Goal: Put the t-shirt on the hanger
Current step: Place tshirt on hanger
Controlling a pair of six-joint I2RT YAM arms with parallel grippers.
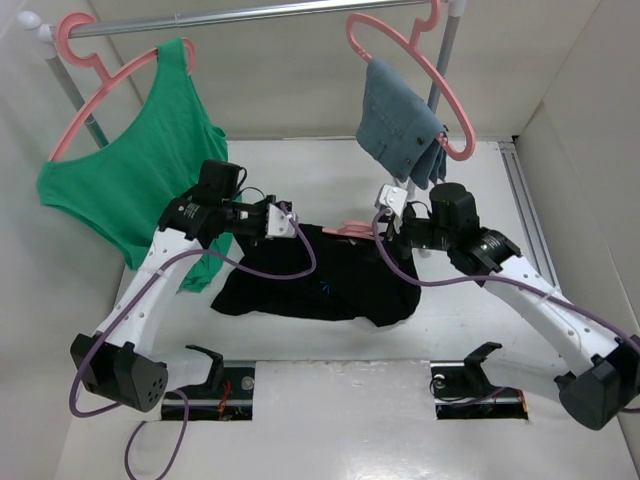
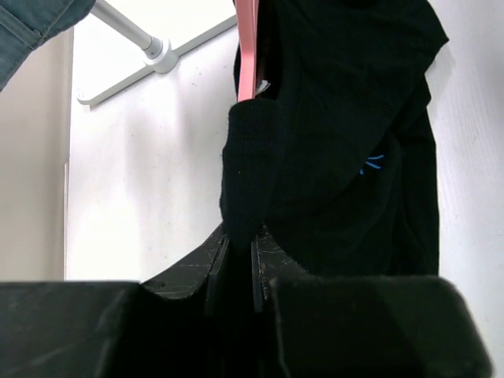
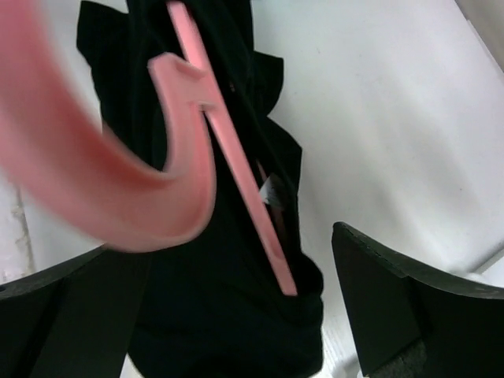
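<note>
Black short-sleeved cloth t-shirt (image 1: 320, 285) hangs crumpled from left gripper over white table (image 1: 330, 180), centre of top view. Salmon-pink plastic hanger (image 1: 350, 230) at t-shirt's 12 o'clock edge, one arm running under cloth. Left gripper (image 1: 285, 222) at t-shirt's 10 o'clock, jaws pinched together on fold of t-shirt. Right gripper (image 1: 392, 212) at t-shirt's 2 o'clock, jaws spread wide, gripping nothing; hanger hook just ahead, contact unclear.
</note>
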